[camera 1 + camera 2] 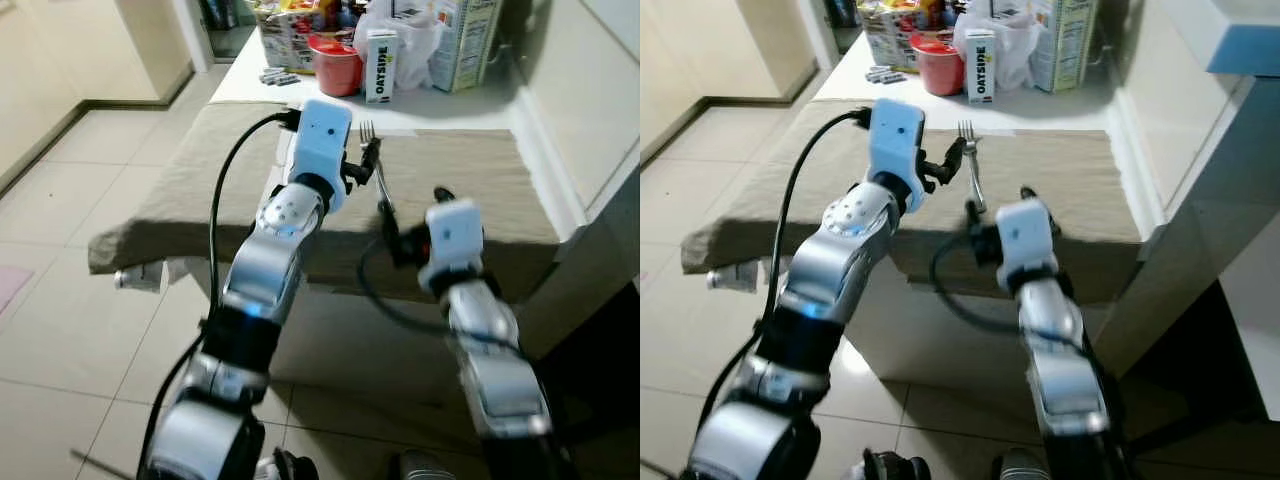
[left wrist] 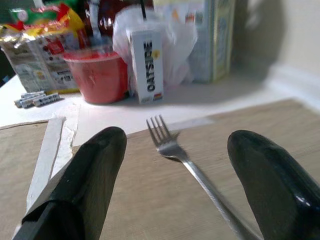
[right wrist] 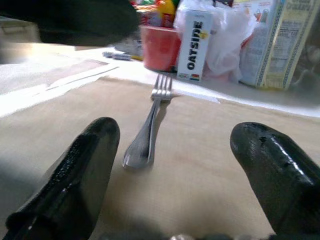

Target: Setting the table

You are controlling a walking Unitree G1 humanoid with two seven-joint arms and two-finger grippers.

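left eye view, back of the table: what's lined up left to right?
Batteries → red cup → Oatside carton → white plastic bag → tall printed carton.

Both silver arms reach forward from the body, elbows bent, over the near edge of the desk. The left end effector [image 1: 958, 155] is raised above the near half of the desk, its two black fingers [image 2: 90, 175] spread wide apart with nothing between them. The right end effector [image 1: 392, 232] sits lower, right at the near edge, its wrist level and its black fingers [image 3: 87, 165] likewise parted and empty. A black cable loops along each forearm. The two wrists lie close together, left ahead of right.
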